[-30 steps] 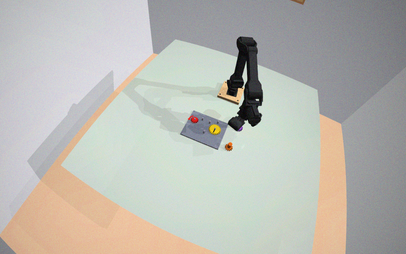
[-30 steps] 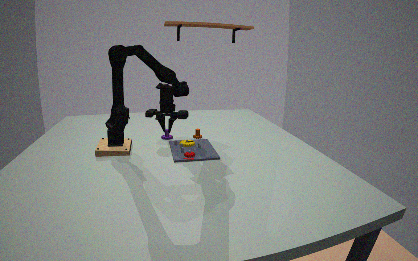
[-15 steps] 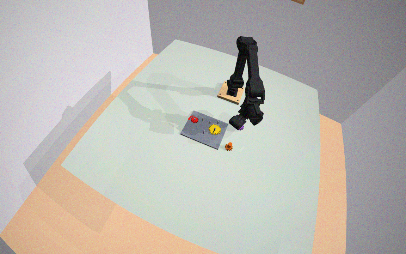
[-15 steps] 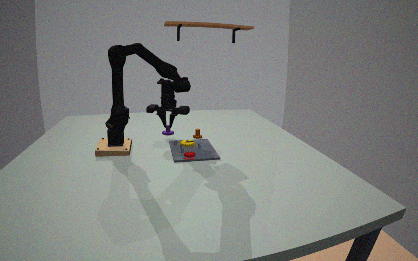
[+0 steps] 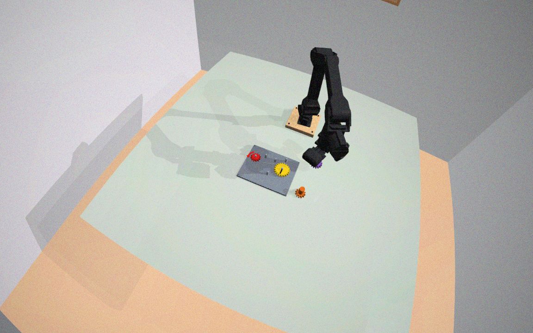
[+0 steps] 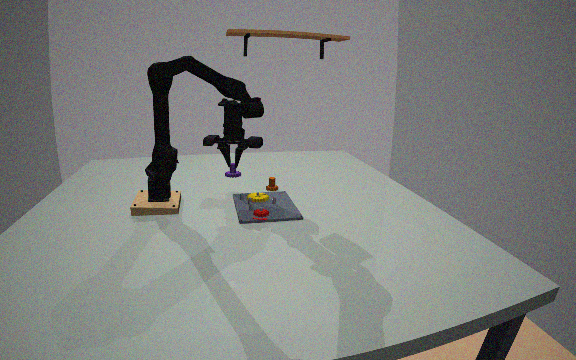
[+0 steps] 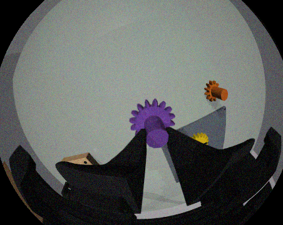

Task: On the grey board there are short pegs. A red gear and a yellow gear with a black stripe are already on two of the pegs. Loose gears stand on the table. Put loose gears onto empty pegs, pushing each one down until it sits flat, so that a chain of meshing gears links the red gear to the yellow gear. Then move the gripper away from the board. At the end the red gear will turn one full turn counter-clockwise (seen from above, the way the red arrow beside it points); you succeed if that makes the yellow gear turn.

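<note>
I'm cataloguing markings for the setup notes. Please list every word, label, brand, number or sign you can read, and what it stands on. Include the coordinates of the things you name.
No words, labels, brands or numbers can be read.
Signs, without text: a red curved arrow (image 5: 250,154) (image 6: 260,218) beside the red gear (image 5: 255,157) (image 6: 261,213); a black stripe on the yellow gear (image 5: 278,166) (image 6: 254,197) (image 7: 200,137).
</note>
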Controlling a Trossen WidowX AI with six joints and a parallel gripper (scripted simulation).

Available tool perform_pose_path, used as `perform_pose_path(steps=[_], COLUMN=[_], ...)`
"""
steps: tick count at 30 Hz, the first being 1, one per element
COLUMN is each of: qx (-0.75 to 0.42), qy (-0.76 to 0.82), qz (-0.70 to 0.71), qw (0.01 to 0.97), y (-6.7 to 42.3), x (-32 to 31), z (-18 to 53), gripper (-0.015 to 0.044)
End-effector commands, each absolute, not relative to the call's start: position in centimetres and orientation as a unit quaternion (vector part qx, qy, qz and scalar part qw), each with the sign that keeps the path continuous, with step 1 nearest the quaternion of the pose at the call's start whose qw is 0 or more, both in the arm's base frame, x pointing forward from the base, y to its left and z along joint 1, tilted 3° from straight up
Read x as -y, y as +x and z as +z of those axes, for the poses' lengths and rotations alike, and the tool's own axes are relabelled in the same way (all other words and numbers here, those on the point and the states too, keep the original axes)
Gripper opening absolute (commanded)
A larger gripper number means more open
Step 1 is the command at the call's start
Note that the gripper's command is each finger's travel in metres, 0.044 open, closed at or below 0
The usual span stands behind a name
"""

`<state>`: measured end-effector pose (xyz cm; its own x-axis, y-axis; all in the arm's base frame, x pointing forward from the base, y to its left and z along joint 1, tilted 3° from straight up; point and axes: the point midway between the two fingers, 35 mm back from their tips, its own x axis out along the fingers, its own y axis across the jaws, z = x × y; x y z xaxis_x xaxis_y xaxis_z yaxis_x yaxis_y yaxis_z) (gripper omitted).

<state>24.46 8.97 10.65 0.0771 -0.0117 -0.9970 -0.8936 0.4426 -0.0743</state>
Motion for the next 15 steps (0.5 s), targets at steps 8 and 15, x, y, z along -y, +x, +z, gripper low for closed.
perform_pose_path(steps=[8, 15], qx=[-0.578, -0.578], qy=[-0.392, -0.392], qz=[0.353, 0.353], qw=[0.623, 0.623], y=[24.6, 24.6], x=[-9.0, -9.0], z=[13.1, 14.5], gripper=[0.0000, 0.0000])
